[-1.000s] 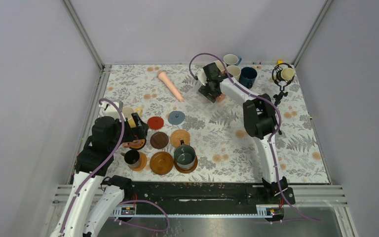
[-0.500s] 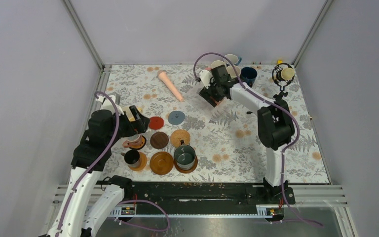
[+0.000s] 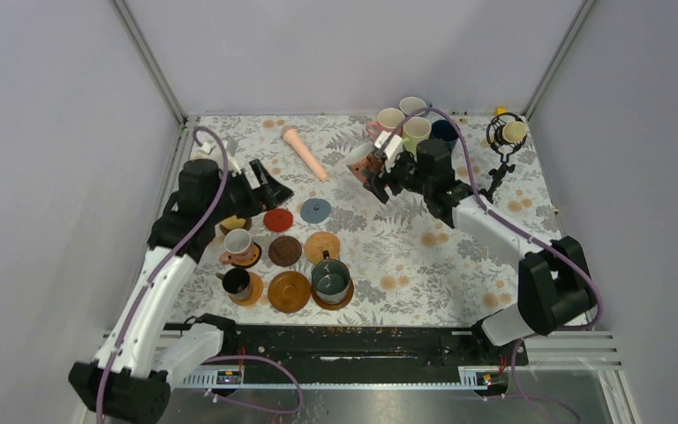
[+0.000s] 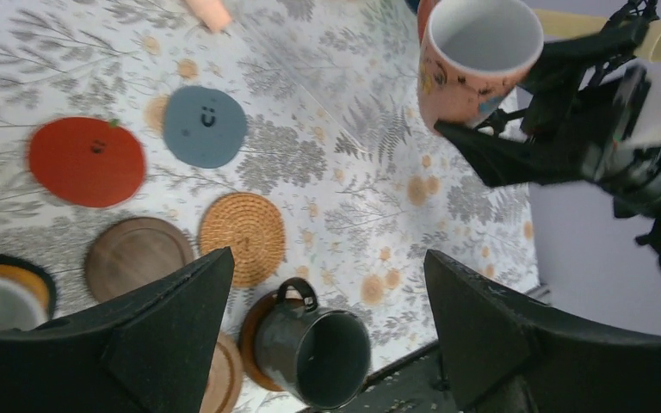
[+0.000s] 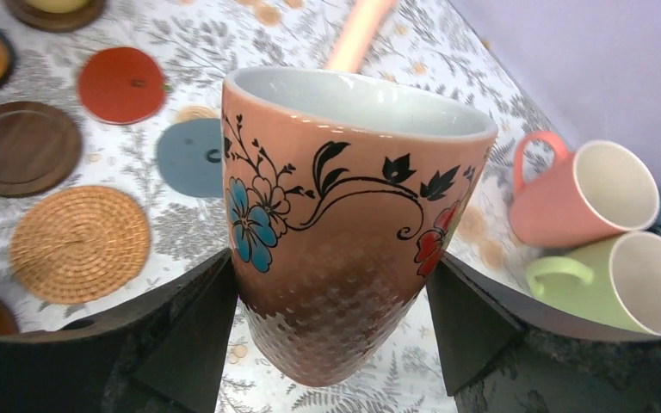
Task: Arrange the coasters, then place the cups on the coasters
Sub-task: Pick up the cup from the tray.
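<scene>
Four cups already sit on coasters at the near left of the counter (image 3: 424,265): a dark green mug (image 3: 330,280), a black cup, a cream cup and a yellow cup. The red coaster (image 3: 277,220), grey-blue coaster (image 3: 315,210), dark brown coaster (image 3: 284,251), woven coaster (image 3: 322,247) and orange wooden coaster (image 3: 289,291) lie bare. The right pincer (image 5: 331,275) is clenched on a floral mug (image 5: 344,198), up in the air near the far cups. The left pincer (image 4: 324,262) hangs released and empty above the coasters. A pink cup (image 3: 389,119) and a light green cup (image 3: 417,130) wait at the back, so I'd judge it roughly a third done
</scene>
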